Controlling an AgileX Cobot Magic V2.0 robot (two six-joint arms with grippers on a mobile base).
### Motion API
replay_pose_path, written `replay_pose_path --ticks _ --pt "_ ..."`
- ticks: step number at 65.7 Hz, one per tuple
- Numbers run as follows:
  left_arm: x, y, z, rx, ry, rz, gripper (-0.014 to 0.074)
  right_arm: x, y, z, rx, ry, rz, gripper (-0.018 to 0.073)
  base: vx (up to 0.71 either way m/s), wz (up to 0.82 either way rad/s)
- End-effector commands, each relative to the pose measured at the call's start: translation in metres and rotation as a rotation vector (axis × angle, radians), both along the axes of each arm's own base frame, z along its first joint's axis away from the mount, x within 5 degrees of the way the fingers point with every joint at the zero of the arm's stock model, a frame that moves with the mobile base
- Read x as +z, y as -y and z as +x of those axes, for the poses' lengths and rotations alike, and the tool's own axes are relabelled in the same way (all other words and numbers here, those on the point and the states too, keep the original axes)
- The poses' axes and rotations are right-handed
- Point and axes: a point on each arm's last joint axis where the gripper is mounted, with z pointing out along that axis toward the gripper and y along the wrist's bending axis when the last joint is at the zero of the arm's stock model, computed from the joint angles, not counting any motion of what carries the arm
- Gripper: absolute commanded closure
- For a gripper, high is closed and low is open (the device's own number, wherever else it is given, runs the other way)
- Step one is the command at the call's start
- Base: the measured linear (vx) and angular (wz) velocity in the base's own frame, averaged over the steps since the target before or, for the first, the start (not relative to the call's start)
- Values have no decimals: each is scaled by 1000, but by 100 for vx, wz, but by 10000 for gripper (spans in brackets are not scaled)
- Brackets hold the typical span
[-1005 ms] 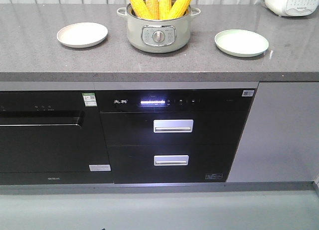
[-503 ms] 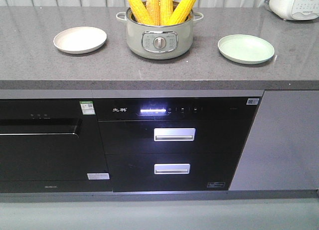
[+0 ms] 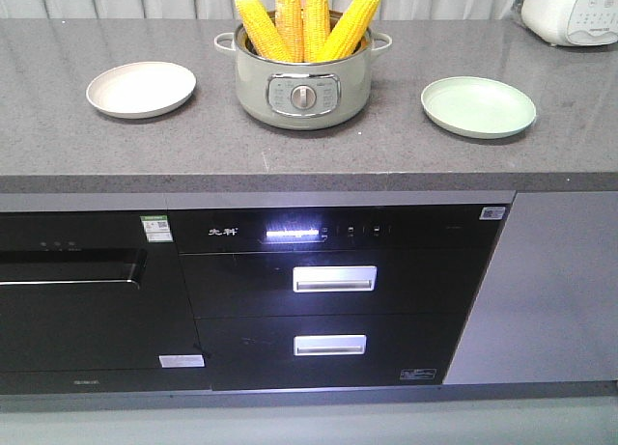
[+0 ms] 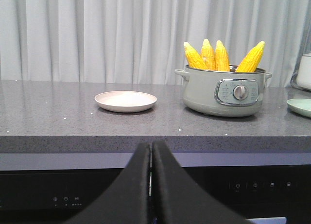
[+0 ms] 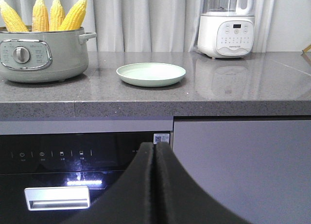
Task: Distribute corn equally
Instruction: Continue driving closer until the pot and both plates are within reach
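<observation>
- The corn (image 3: 302, 20) is four yellow cobs, all standing on end inside the pale green pot (image 3: 303, 83) with their lower ends hidden below the rim.
- Every cob's long axis runs roughly vertical, with the pale tapered tip pointing up.
- The leftmost cob (image 3: 255, 20) leans out to the left and the rightmost cob (image 3: 353, 18) leans out to the right. The two middle cobs stand nearly straight, close side by side, so the bunch fans open at the top.
- The pot sits mid-counter (image 3: 58, 146), its dial panel facing the front edge.
- A cream plate (image 3: 141, 88) lies to the pot's left and a green plate (image 3: 478, 106) to its right. Both are apart from the pot and neither holds any corn.
- A white appliance (image 5: 226, 32) stands at the back of the counter beyond the green plate.
- The left gripper (image 4: 151, 147) is in front of the counter, below its edge; its jaws are pressed together with nothing between them.
- The right gripper (image 5: 155, 147) is likewise low before the cabinet front, jaws pressed together and holding nothing.
</observation>
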Motion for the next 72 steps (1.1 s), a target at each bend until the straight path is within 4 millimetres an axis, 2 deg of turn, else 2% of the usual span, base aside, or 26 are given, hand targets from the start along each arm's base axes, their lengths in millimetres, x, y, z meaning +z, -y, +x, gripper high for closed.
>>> replay_pose_path --ticks 1,72 --pt "3 0 -2 0 81 -19 603 4 0 0 -1 69 -18 560 9 -2" --pt "3 0 -2 0 81 -19 603 4 0 0 -1 70 -19 560 9 -1"
